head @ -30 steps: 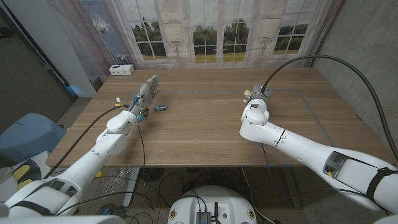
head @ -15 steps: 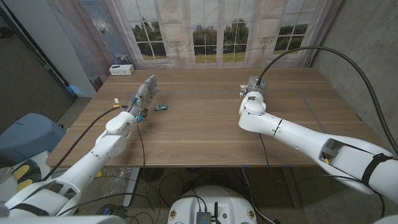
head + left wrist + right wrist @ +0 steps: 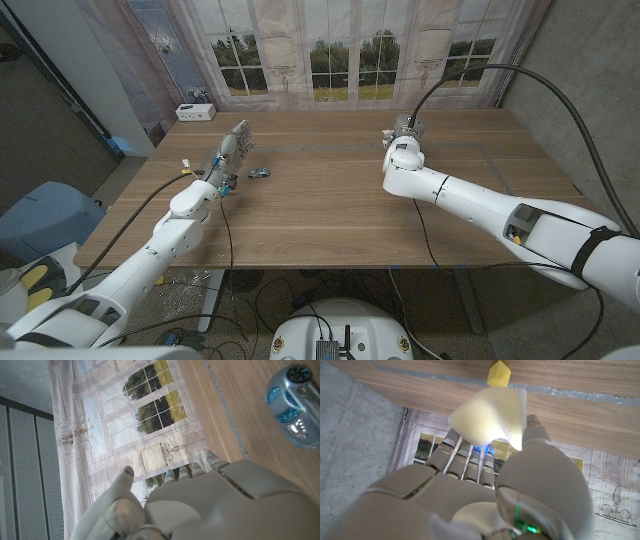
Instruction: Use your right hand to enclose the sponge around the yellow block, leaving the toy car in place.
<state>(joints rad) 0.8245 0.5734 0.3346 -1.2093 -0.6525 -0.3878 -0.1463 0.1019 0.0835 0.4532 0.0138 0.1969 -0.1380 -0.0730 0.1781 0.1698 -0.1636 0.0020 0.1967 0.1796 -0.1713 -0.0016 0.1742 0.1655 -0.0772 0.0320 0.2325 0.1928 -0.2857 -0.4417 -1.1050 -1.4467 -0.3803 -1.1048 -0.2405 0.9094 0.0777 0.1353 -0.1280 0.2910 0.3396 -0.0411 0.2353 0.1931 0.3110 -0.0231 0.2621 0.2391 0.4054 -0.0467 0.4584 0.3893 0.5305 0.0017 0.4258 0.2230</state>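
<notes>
My right hand (image 3: pixel 404 133) is raised over the far right part of the table and pinches a pale yellow sponge (image 3: pixel 490 412) between thumb and fingers (image 3: pixel 465 455), the sponge bent into a curve. Just beyond the sponge, the small yellow block (image 3: pixel 498 373) sits on the wood by a tape line. In the head view the right hand hides the sponge and block. The little blue and silver toy car (image 3: pixel 260 172) (image 3: pixel 292 395) lies on the left part of the table. My left hand (image 3: pixel 233 150) (image 3: pixel 200 505) stands beside the car, fingers stretched, holding nothing.
A white box (image 3: pixel 195 112) sits at the table's far left corner. Grey tape lines (image 3: pixel 490 152) mark the wood on the right. A black cable (image 3: pixel 480 75) arches over my right arm. A curtain with a window print (image 3: pixel 330 50) hangs behind the table.
My right arm has reached farther across the table, carrying the hand toward the far edge. The left hand and the toy car have stayed put.
</notes>
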